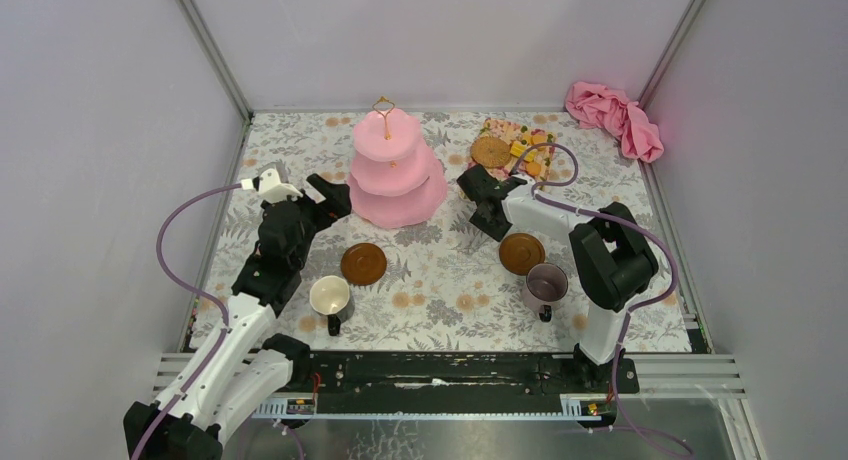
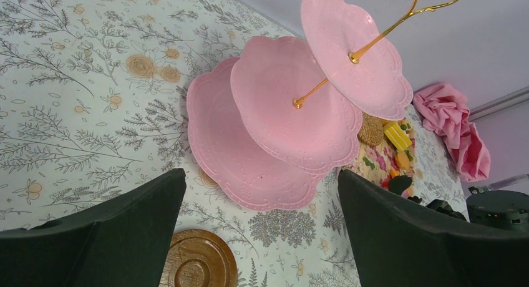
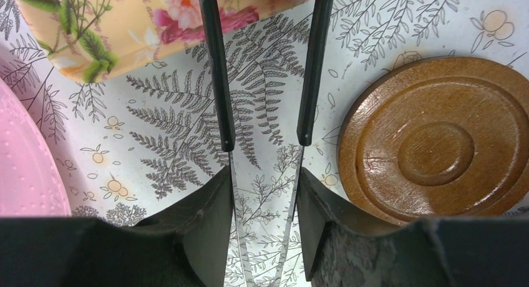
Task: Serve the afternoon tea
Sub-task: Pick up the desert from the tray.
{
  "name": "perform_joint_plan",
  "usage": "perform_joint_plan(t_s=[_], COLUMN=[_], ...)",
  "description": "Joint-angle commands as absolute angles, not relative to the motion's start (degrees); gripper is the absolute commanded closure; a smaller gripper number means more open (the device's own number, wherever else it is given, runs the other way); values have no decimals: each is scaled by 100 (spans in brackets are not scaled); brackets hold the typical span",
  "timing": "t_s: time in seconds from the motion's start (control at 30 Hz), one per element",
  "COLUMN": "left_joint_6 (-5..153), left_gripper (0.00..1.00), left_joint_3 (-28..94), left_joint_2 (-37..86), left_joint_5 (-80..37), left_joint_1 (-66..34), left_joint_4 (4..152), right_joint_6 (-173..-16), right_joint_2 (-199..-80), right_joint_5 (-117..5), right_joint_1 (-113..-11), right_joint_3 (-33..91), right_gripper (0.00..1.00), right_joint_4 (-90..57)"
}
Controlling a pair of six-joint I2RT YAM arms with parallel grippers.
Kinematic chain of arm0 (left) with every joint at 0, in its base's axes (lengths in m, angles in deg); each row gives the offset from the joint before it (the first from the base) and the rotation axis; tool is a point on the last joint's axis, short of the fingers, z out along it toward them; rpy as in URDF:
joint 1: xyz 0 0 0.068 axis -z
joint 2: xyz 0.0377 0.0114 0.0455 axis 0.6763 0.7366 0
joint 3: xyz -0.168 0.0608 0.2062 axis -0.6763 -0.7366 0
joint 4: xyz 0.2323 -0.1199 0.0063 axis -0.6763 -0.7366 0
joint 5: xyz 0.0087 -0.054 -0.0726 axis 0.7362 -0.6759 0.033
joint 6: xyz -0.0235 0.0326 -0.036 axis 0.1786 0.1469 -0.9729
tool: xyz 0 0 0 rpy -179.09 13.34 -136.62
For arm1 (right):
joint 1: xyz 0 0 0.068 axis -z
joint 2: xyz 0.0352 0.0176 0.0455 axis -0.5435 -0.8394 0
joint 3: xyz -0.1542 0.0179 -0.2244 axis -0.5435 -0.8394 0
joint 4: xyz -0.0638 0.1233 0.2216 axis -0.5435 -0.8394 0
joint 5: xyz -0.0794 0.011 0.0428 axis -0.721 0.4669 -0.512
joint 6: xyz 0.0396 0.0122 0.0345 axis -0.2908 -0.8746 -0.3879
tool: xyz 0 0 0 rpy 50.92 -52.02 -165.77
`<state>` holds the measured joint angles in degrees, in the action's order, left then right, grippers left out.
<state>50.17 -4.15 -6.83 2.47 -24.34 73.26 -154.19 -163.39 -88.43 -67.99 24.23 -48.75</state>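
Observation:
The pink three-tier cake stand [image 1: 397, 175] stands at the back centre, its tiers bare; it also shows in the left wrist view [image 2: 274, 131]. Small orange and yellow biscuits [image 1: 530, 150] lie on a floral tray [image 1: 500, 130] to its right. One brown saucer [image 1: 363, 264] lies bare beside the white mug [image 1: 329, 298]. The other saucer [image 1: 521, 252] lies bare beside the purple mug [image 1: 546, 283]. My left gripper [image 1: 330, 200] is open and empty, left of the stand. My right gripper [image 3: 265, 193] is part open around slim black tongs [image 3: 216, 81], between the tray and the right saucer [image 3: 436, 143].
A pink cloth [image 1: 615, 115] lies bunched in the back right corner. A round woven brown piece [image 1: 490, 152] sits on the tray's left side. Grey walls close in the left, back and right sides. The floral table cover [image 1: 450, 280] spans the whole work area.

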Motion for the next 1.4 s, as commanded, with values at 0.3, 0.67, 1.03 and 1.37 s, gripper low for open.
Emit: perform_joint_plan(t_s=[0.3, 0.67, 1.03, 1.37], left_joint_6=[5148, 5153, 5133, 5178], left_gripper=[0, 0, 0, 0], left_joint_3=[-363, -349, -361, -379], left_joint_2=[-666, -624, -603, -683], left_joint_5=[280, 278, 222, 301], left_joint_1=[-2480, -2484, -2524, -2533], left_joint_4=[7628, 7637, 7641, 7596], right_joint_6=[-15368, -15163, -14766, -14153], right_joint_2=[-16144, -16058, -15869, -15631], right_joint_5=[-8724, -8680, -8841, -9326], right_joint_1=[-6799, -6756, -6763, -6922], right_joint_3=[2468, 2260, 2060, 2245], right_gripper=[54, 58, 67, 71], right_joint_4=[-4832, -4652, -4579, -4668])
